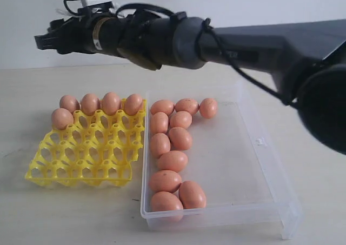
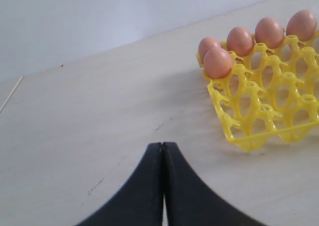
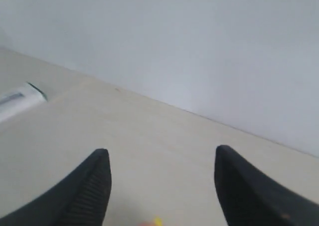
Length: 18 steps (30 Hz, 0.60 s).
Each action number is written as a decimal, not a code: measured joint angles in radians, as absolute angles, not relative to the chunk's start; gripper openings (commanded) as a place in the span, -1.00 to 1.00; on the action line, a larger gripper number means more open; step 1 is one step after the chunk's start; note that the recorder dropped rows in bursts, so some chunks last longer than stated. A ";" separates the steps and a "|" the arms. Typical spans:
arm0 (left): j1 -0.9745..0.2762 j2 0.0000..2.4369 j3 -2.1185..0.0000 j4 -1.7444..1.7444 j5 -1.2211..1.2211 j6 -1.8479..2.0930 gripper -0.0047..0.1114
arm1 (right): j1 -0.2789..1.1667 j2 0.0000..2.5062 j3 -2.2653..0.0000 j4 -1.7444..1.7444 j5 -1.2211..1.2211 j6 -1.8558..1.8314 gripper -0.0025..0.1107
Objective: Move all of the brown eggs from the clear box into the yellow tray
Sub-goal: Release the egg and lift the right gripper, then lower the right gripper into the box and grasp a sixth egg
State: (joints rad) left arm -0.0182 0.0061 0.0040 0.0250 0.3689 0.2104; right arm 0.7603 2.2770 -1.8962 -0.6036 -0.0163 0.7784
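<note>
Wide tabletop [image 1: 21, 147] left of yellow tray [image 1: 81, 179]

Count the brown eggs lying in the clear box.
11 brown eggs: three along the far wall of the clear box, eight down its side nearest the yellow tray. None seems hidden.

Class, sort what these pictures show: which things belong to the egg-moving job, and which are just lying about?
Job: brown eggs, clear box, yellow tray, open right gripper, shut left gripper.
Lying about: white object with a dark tip, on the table, too blurred to identify.
</note>
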 measured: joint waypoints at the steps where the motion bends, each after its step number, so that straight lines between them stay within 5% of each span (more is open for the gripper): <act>1: -0.018 0.006 0.004 0.025 0.369 0.210 -0.92 | 0.760 2.243 -1.872 -0.541 0.077 0.697 0.06; 9: -0.018 0.006 0.004 0.025 0.369 0.210 -0.92 | 0.761 2.006 -1.617 -0.297 0.647 0.250 0.05; 18: -0.018 0.006 0.004 0.025 0.369 0.210 -0.92 | 0.761 1.860 -1.353 -0.105 0.923 0.086 0.05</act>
